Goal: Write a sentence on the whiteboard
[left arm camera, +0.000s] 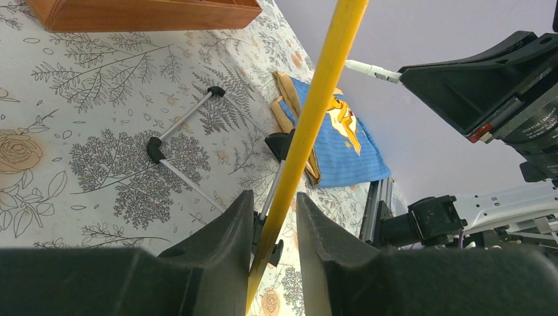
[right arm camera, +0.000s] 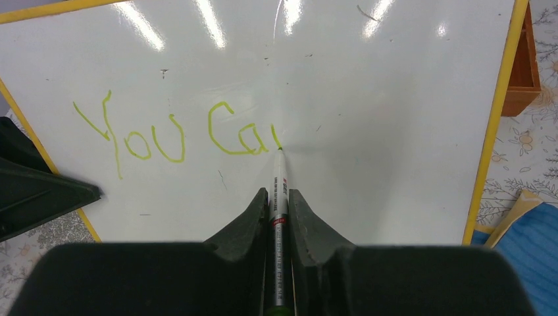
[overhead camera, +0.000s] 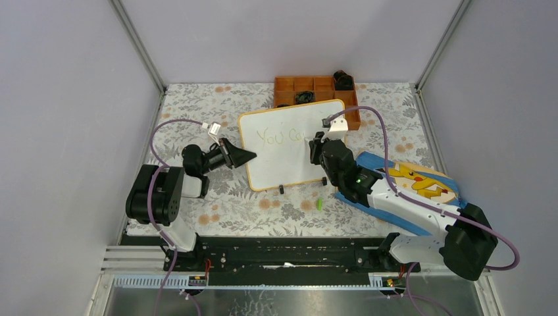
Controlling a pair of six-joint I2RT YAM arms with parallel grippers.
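The whiteboard [overhead camera: 289, 155] with its orange-yellow frame stands tilted mid-table. Light-green writing "You Ca" [right arm camera: 171, 135] runs across its upper part and also shows in the top view [overhead camera: 279, 136]. My right gripper [right arm camera: 278, 191] is shut on a white marker [right arm camera: 280, 174], whose tip touches the board just right of the last letter. In the top view, the right gripper [overhead camera: 317, 148] is over the board's right half. My left gripper [overhead camera: 249, 157] straddles the board's left edge. In the left wrist view, the yellow frame [left arm camera: 316, 85] runs between my left gripper's [left arm camera: 273, 196] jaws, against the left finger.
An orange wooden tray [overhead camera: 316, 89] holding dark items stands behind the board. A blue cartoon-print cloth [overhead camera: 421, 184] lies under the right arm. A small green cap [overhead camera: 319, 204] lies in front of the board. The board's wire stand legs [left arm camera: 184, 122] rest on the floral tablecloth.
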